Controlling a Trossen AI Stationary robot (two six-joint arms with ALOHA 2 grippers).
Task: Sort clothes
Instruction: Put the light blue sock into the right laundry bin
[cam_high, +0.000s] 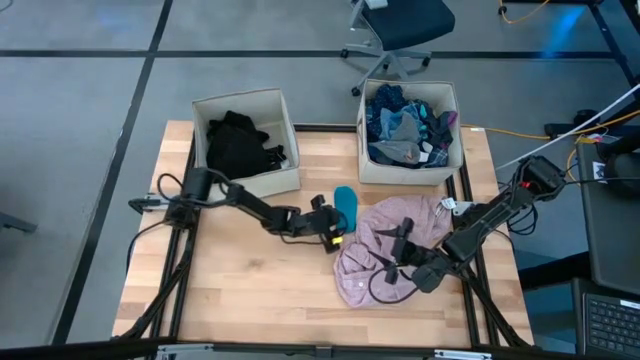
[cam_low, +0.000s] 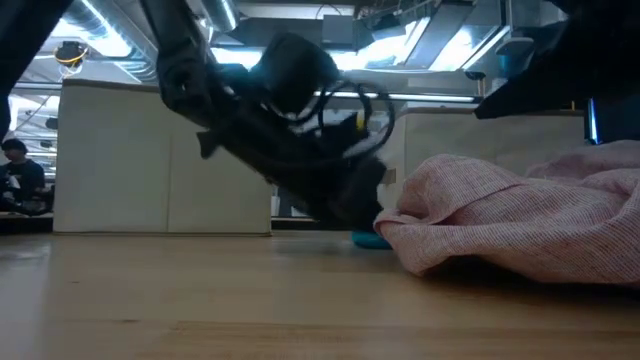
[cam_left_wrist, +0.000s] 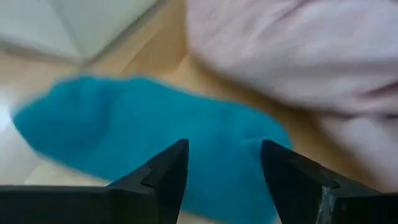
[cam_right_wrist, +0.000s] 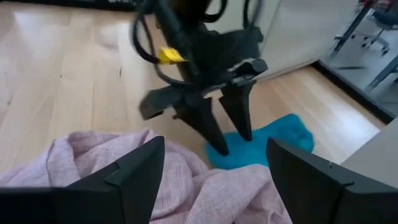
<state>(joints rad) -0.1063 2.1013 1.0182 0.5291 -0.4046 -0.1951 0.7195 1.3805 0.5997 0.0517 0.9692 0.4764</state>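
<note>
Wooden table (cam_high: 250, 290): left claw (cam_right_wrist: 227, 140) apart over teal sock (cam_left_wrist: 137, 137); right claw (cam_high: 400, 262) apart above pink garment (cam_high: 400, 225).

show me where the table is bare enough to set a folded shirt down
Bare wood lies along the table's front edge, left of the pink garment, and in front of the left box. The middle right is crowded: pink garment, teal sock, left gripper, right gripper.

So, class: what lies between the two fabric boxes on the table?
Nothing: in the high view, bare table separates the box of black clothes from the box of mixed clothes.
</note>
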